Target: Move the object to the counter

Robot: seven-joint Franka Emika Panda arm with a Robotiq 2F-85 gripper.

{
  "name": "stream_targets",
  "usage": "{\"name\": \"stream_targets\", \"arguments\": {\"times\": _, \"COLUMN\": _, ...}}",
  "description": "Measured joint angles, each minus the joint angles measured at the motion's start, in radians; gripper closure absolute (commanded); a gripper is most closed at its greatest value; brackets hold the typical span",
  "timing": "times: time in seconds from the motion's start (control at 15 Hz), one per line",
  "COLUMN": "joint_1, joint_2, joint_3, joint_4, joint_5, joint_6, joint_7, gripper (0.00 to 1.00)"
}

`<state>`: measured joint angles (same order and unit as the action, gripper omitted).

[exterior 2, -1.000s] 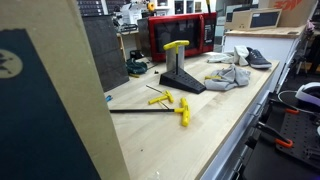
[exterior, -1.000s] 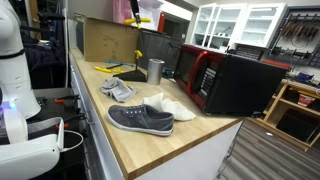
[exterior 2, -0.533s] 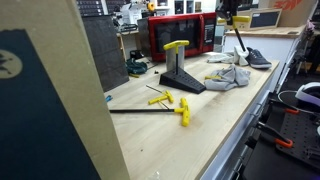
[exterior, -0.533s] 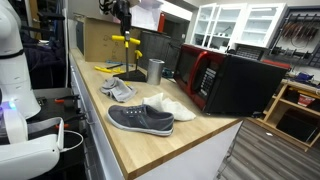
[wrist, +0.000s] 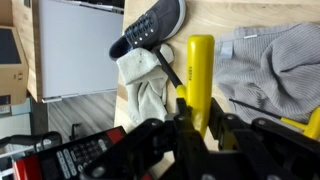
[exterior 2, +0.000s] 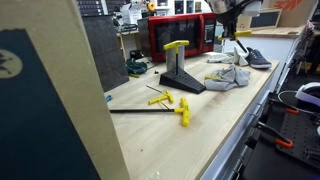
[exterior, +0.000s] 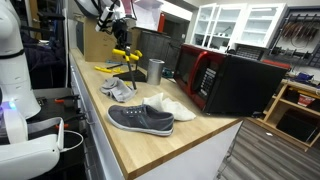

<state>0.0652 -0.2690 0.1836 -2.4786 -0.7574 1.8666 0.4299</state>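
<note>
— Well, where do we find the object?
— In the gripper, whose jaws are closed on its near end. We see it held above the counter, clear of the wood and near the cup.

— Which way does it point?
— In the wrist view, its yellow handle runs straight up the picture, away from the fingers. A thin black shaft slants off toward the dark shoe. In an exterior view, the object hangs roughly upright.

— What can we not make out?
— The handle's near end is hidden between the dark, blurred fingers. In an exterior view, the object is small and smeared, and the arm above it is cut off by the top edge. We cannot tell whether the white item is a cloth or a sock.

— And our count?
— One dark shoe, one white item, one gray cloth, one cup and one microwave. We also count two loose yellow tools on the wood and one more yellow handle on a black stand.
</note>
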Motion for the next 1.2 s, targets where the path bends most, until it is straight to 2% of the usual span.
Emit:
{"name": "stream_targets", "arguments": {"times": 0.33, "joint_1": 0.057, "joint_2": 0.115, "joint_3": 0.021, "joint_4": 0.0, "joint_5": -0.142, "joint_6": 0.059, "joint_7": -0.001, "gripper": 0.94}}
{"name": "stream_targets", "arguments": {"times": 0.67, "joint_1": 0.112, "joint_2": 0.17, "joint_3": 0.03, "joint_4": -0.02, "joint_5": -0.157, "joint_6": 0.074, "joint_7": -0.001, "gripper": 0.94}}
{"name": "stream_targets", "arguments": {"times": 0.87, "joint_1": 0.121, "joint_2": 0.17, "joint_3": 0.03, "joint_4": -0.059, "joint_5": -0.152, "joint_6": 0.074, "joint_7": -0.005, "gripper": 0.94}}
{"name": "stream_targets", "arguments": {"times": 0.93, "joint_1": 0.121, "joint_2": 0.17, "joint_3": 0.03, "joint_4": -0.072, "joint_5": -0.15, "joint_6": 0.074, "joint_7": -0.017, "gripper": 0.51}}
{"name": "stream_targets", "arguments": {"times": 1.0, "joint_1": 0.121, "joint_2": 0.17, "joint_3": 0.029, "joint_4": -0.084, "joint_5": -0.149, "joint_6": 0.074, "joint_7": -0.034, "gripper": 0.5}}
{"name": "stream_targets", "arguments": {"times": 1.07, "joint_1": 0.12, "joint_2": 0.169, "joint_3": 0.027, "joint_4": -0.094, "joint_5": -0.149, "joint_6": 0.074, "joint_7": -0.05, "gripper": 0.45}}
{"name": "stream_targets", "arguments": {"times": 1.2, "joint_1": 0.119, "joint_2": 0.167, "joint_3": 0.024, "joint_4": -0.106, "joint_5": -0.149, "joint_6": 0.074, "joint_7": -0.068, "gripper": 0.3}}
